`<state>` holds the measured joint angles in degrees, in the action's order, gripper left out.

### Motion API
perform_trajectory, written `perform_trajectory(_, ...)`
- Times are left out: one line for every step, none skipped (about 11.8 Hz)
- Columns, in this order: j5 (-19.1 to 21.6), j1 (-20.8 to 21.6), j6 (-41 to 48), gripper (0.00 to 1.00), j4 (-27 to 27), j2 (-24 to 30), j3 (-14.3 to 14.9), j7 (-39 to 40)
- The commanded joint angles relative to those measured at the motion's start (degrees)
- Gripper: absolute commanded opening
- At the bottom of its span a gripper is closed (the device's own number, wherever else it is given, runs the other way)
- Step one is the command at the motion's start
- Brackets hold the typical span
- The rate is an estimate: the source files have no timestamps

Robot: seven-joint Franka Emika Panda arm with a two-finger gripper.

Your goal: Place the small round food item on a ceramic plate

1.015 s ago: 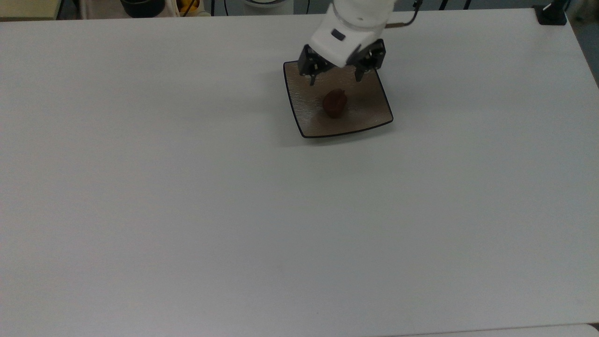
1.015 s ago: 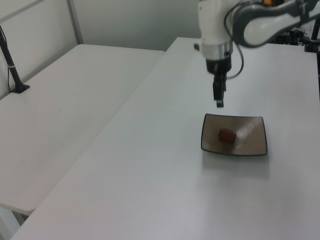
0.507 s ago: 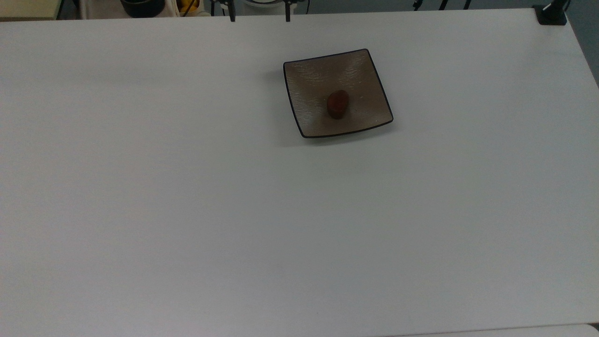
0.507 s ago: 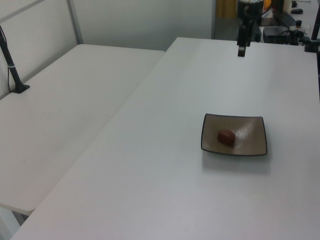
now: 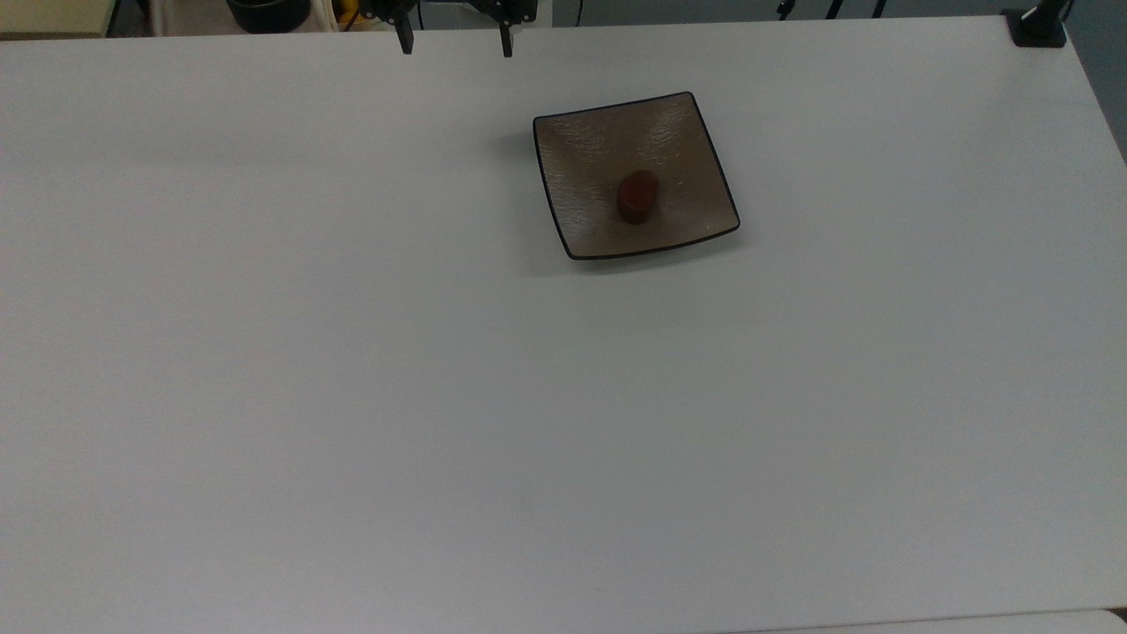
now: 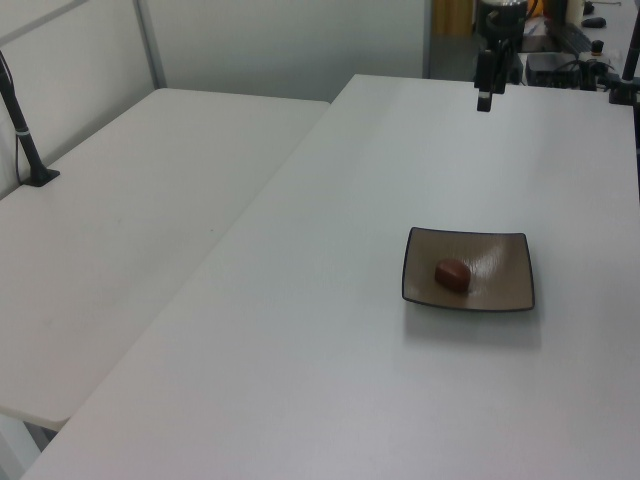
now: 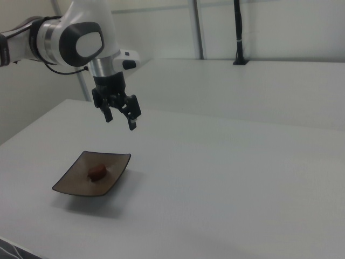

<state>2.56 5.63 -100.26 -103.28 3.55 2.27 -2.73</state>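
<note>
The small round food item (image 5: 637,195) (image 6: 452,273) (image 7: 97,171), reddish brown, lies near the middle of the square brown ceramic plate (image 5: 585,150) (image 6: 500,260) (image 7: 73,183). My gripper (image 5: 455,42) (image 6: 484,98) (image 7: 120,121) hangs open and empty high above the table, away from the plate toward the top view's upper left. In the right view it is above and to the right of the plate. Its two black fingers stand well apart with nothing between them.
The plate rests on a wide white table (image 5: 352,396). A second white table (image 6: 130,220) adjoins it on the left view's left. A black clamp post (image 5: 1039,26) stands at the top view's upper right corner, and dark containers (image 5: 268,11) sit beyond the far edge.
The gripper rose from just above the plate and pulled back toward the table's far edge, then shifted slightly to the top view's left. The food item stays on the plate.
</note>
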Motion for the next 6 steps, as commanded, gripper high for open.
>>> perform_trajectory(0.6, -2.81, -3.88, 1.0, -0.7, -0.99, -2.53, 2.12)
perform_trajectory(0.6, -3.34, -4.24, 1.0, -0.61, -1.08, -3.67, 1.94)
perform_trajectory(0.6, -3.35, -4.16, 1.0, -0.7, -1.0, -3.77, 1.85)
perform_trajectory(0.6, -3.35, -4.07, 1.0, -0.61, -1.0, -3.94, 1.85)
perform_trajectory(0.51, -3.35, -3.9, 1.0, -0.61, -0.91, -3.94, 1.85)
perform_trajectory(0.16, -3.09, -3.37, 1.0, -0.78, -0.56, -4.03, 1.94)
